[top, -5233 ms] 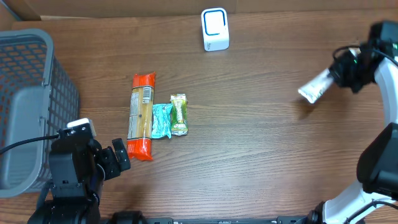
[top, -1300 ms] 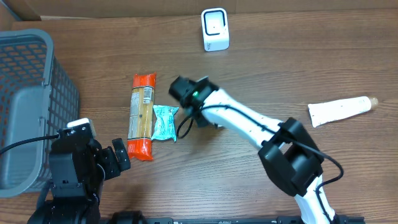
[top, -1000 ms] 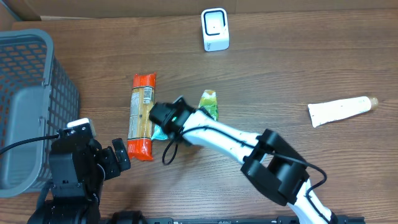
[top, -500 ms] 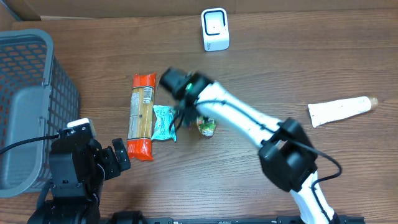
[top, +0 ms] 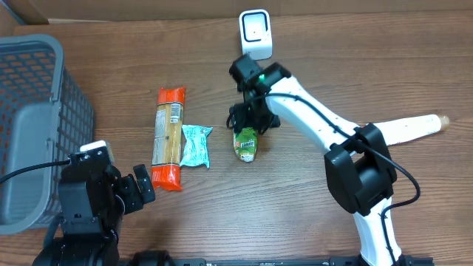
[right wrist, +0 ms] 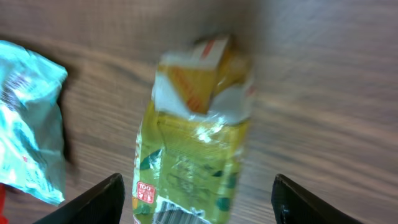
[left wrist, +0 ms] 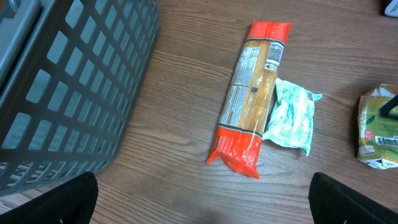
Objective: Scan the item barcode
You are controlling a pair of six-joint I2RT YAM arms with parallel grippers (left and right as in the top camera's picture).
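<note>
Right claw hangs spread wide over a green packet that lies on the wooden surface. Its fingers stand clear of the wrapper on either side, gripping nothing. The packet rests on the near side of the white scanner, apart from it; the scanner stands upright by the far edge. A barcode shows on the wrapper's upper face. To the packet's left lie a teal packet and, touching that, a long pasta pack with orange ends. A grey mesh basket stands at the left edge, and a white tube lies well apart at the right. Left claw, likewise spread wide and empty, hovers beside the basket with the pasta pack ahead of it.
</note>
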